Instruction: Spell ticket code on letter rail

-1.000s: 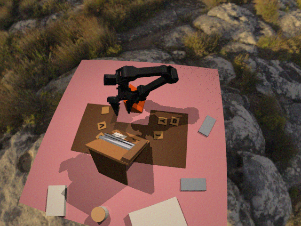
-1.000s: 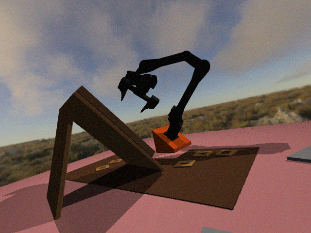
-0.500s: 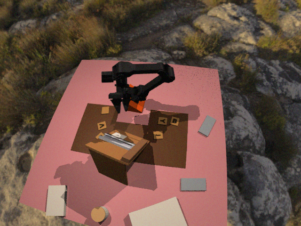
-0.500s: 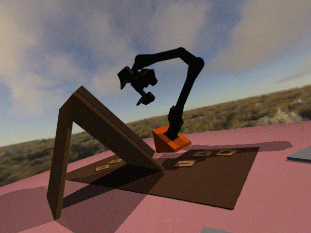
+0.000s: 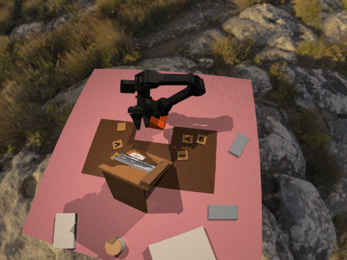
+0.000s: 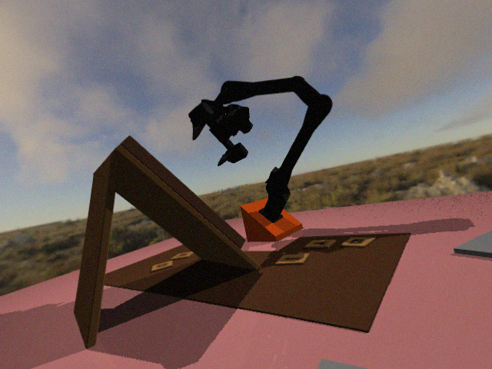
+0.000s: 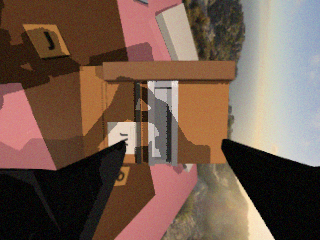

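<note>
"Where is the end effector?"

"It hangs in the air, above the level of the tabletop, its fingers wide apart with nothing gripped. In the wrist view, the rail shows between the fingertips."

"And what carries that rail?"

"The sloping board. The white ticket lies on it beside the rail, but shadow and a finger leave its print too unclear to read in full."

"Where are the letters?"

"On the brown mat. On one side of the board, the Y tile sits just beside the B tile, and the J tile lies near them."

"And on the other side?"

"The V tile lies flat, with a plain-looking tile near it; I can't make out any letter on that one. Another, a partly hidden tile, peeks out by the board's edge. It bears a rounded letter, though I can't say which."

"What about the arm's base?"

"The orange base stands on the tabletop, just beyond the mat."
</note>
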Robot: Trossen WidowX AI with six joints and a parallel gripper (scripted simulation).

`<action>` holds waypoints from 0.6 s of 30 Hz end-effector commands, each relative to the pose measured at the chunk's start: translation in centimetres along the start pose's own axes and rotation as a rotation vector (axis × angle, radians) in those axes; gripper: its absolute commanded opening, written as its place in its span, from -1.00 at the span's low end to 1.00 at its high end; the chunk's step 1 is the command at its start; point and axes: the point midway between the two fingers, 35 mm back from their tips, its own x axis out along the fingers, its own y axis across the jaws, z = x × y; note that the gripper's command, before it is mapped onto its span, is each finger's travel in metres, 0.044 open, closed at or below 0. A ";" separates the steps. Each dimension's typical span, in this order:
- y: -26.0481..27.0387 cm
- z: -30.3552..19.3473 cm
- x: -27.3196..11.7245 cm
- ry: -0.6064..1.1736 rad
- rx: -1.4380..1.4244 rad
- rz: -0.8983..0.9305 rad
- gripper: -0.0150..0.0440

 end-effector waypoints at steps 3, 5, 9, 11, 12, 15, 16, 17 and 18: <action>-0.2 1.9 -0.6 0.175 -0.004 -0.017 1.00; -0.2 1.9 -0.6 0.175 -0.004 -0.017 1.00; -0.2 1.9 -0.6 0.175 -0.004 -0.017 1.00; -0.2 1.9 -0.6 0.175 -0.004 -0.017 1.00; -0.2 1.9 -0.6 0.175 -0.004 -0.017 1.00; -0.2 1.9 -0.6 0.175 -0.004 -0.017 1.00; -0.2 1.9 -0.6 0.175 -0.004 -0.017 1.00; -0.2 1.9 -0.6 0.175 -0.004 -0.017 1.00; -0.2 1.9 -0.6 0.175 -0.004 -0.017 1.00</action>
